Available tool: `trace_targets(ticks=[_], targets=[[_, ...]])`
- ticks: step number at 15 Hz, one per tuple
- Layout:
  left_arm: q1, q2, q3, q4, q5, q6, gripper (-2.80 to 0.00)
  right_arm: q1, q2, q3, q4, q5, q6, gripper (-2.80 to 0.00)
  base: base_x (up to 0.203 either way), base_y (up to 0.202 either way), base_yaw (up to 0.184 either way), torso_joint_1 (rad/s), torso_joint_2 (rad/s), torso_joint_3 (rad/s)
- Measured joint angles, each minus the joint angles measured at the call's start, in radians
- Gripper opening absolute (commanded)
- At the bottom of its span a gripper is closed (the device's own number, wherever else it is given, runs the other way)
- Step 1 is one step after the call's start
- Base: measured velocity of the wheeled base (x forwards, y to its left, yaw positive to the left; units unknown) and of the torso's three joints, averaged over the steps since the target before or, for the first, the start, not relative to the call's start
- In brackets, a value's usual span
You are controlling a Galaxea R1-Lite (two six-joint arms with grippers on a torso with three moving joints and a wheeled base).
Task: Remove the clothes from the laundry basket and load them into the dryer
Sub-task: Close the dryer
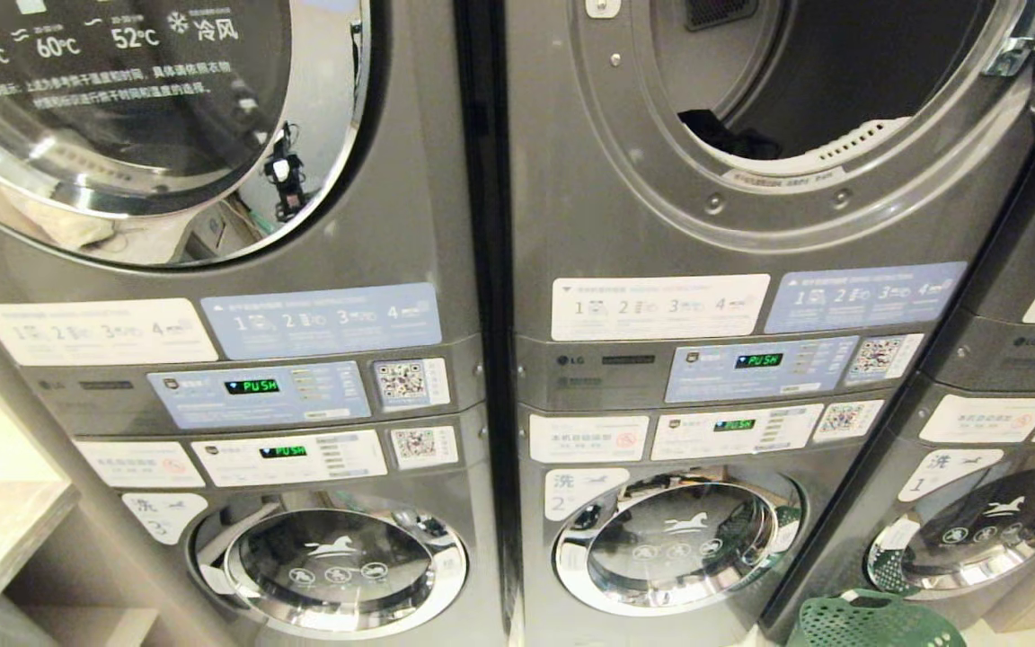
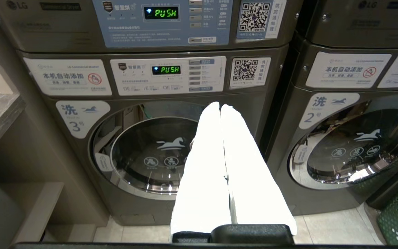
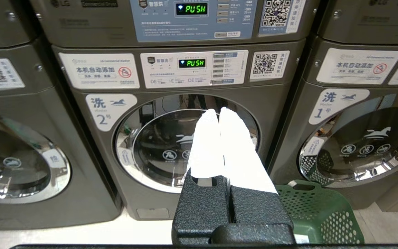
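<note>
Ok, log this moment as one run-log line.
left gripper: shut, idle | right gripper: shut, empty | dryer: door open, dark clothing inside | laundry basket: on floor

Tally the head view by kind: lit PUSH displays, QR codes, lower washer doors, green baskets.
PUSH displays: 4
QR codes: 4
washer doors: 3
green baskets: 1
Total: 12

Self-service laundromat: row of stacked grey washer-dryer units [image 1: 661, 359], QR payment stickers [image 1: 410, 382], numbered washer doors [image 3: 188, 148].
</note>
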Motion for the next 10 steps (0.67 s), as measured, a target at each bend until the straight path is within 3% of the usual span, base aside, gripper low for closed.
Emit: trace_targets(ticks=[10], targets=[[0.0, 0.0, 0.0, 0.001, -0.001, 0.004, -2.8, 0.0, 0.0, 0.0, 0.0, 0.0, 0.002, -2.8, 0.0, 0.0, 0.0, 0.003, 0.0, 0.0]])
